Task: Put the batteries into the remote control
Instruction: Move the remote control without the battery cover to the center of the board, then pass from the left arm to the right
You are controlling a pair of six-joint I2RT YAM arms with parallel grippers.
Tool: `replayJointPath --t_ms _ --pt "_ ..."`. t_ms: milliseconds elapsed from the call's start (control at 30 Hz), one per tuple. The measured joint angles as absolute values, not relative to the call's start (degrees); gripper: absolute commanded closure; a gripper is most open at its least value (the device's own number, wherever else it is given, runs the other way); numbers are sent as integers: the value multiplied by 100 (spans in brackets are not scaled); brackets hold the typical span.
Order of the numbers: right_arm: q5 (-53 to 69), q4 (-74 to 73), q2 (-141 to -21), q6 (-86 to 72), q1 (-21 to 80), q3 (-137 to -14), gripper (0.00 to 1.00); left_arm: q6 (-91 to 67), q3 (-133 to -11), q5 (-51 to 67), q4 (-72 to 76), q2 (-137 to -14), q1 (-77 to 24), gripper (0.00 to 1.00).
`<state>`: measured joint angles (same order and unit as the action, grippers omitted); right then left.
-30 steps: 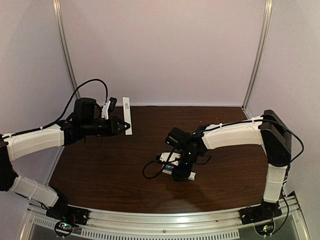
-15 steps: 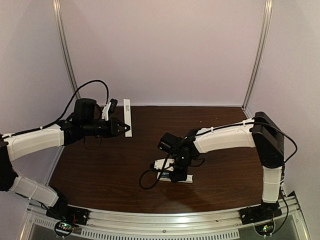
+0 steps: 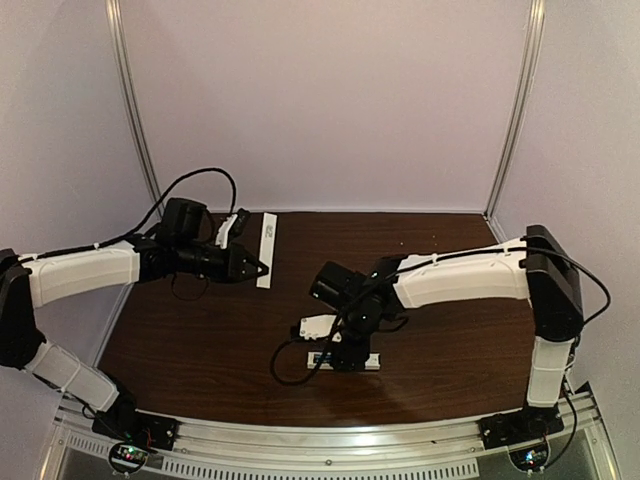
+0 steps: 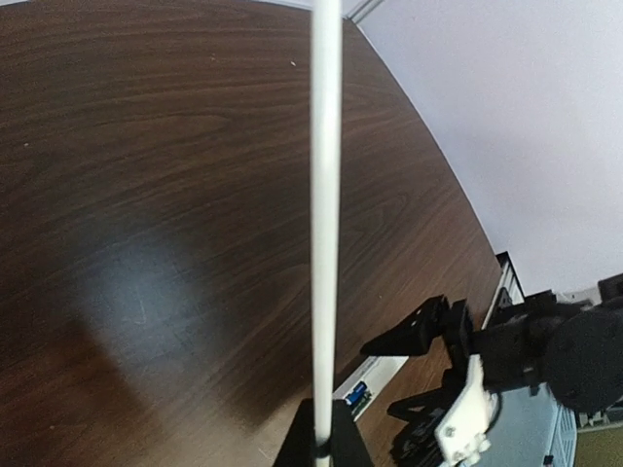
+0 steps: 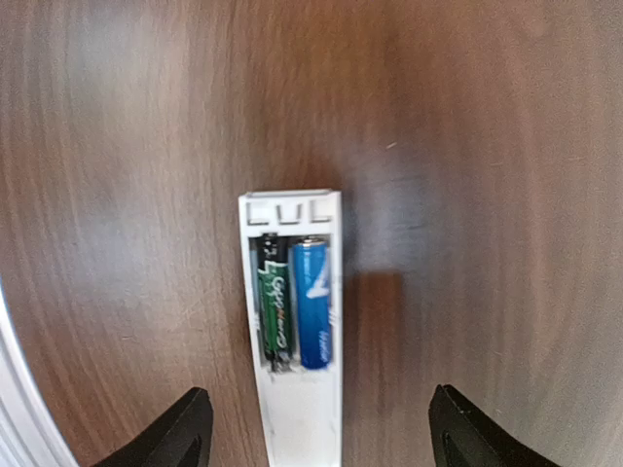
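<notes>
**Since loading looks complete, closure comes next**

Where the slim white plastic remote control (image 5: 292, 418) lies flat on the dark wood-grain counter (image 5: 467, 146), we list two cylindrical batteries (image 5: 295, 302), blue and green-black, side by side in its recess. Right tool (image 5: 319, 413), the nearer: released, straddling the remote, whose long axis runs straight out ahead. Left tool (image 4: 324, 443): clenched on a thin flat white cover strip (image 4: 326, 195), well apart.

- Below the right gripper (image 5: 326, 433) the remote control (image 5: 290, 207) lies flat between the spread fingers (image 5: 185, 433) — bare table (image 5: 487, 195) on either side of it, room for each finger.
- The batteries (image 5: 297, 302) lie side by side inside it, wall to wall.
- Ahead of the left gripper (image 4: 321, 446) the clamped cover strip (image 4: 326, 195) juts straight out — open table lies to both its sides.
</notes>
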<state>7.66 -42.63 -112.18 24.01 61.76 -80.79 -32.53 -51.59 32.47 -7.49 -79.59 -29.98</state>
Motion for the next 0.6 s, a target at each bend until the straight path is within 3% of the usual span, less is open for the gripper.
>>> replayJointPath --t_ms 333,600 --pt "1227 -3354 -8274 1411 5721 -7935 24 -1737 -5784 4521 -1887 -8318 -3221 100" --pt "3050 -2585 -8025 -161 4729 -7249 35 -137 -6071 4880 -2928 -8392 -4401 100"
